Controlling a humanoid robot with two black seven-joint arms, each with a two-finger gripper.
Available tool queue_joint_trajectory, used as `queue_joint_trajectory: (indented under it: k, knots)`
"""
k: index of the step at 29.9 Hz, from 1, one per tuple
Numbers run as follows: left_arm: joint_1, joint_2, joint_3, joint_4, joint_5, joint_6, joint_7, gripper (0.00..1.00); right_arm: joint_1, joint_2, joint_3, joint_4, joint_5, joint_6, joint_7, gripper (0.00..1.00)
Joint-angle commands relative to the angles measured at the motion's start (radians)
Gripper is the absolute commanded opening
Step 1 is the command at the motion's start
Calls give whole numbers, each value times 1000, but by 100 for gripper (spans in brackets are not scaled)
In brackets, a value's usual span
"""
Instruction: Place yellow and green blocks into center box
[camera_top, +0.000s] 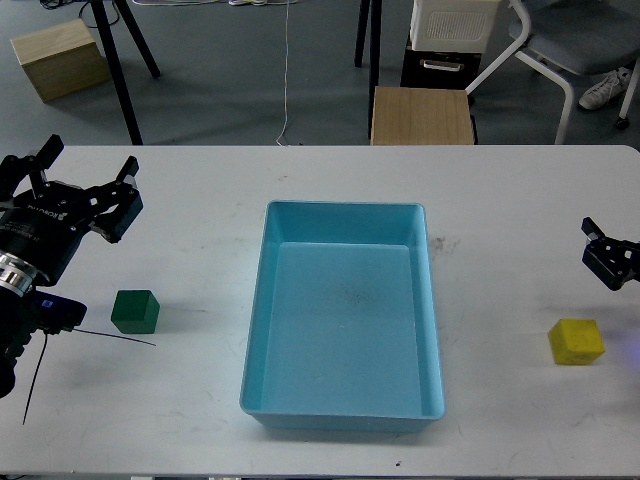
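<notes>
The light blue center box (258, 300) lies empty in the middle of the white table. A dark green block (135, 311) rests on the table to its left. My left gripper (86, 163) hovers above and behind that block, open, with its fingers spread wide and nothing between them. A yellow block (576, 341) sits on the table near the right edge, well right of the box. My right gripper (606, 256) pokes in from the right edge just behind the yellow block; only a small dark part shows, so its fingers cannot be told apart.
The table's far edge runs along the top of the view. Beyond it on the floor stand a tan wooden box (60, 58) at left, another wooden box (421, 115) at center, black stand legs and a chair (575, 40) at right.
</notes>
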Motion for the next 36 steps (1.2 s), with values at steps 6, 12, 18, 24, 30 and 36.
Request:
queue_joint_trajectory:
  k: [6,12,18,24,30,36]
  knots:
    - [5,2,0,-1,0,0,-7,100,0,0,2,-1,-1,0,0,99]
    - [4,2,0,-1,-1,0,-7,100,0,0,0,-5,-1,0,1,99]
    - [4,2,0,-1,-1,0,-6,100,0,-26,0,-5,3,0,6,99]
    - [2,4,1,-1,-1,0,-6,100,-2,-67,-11,5,-4,0,5,99]
    - [2,2,0,-2,-1,0,-6,100,-2,-132,-17,6,-6,0,3,99]
    - [2,4,1,-2,-1,0,-6,100,-2,-241,-15,-3,-85,0,8,99]
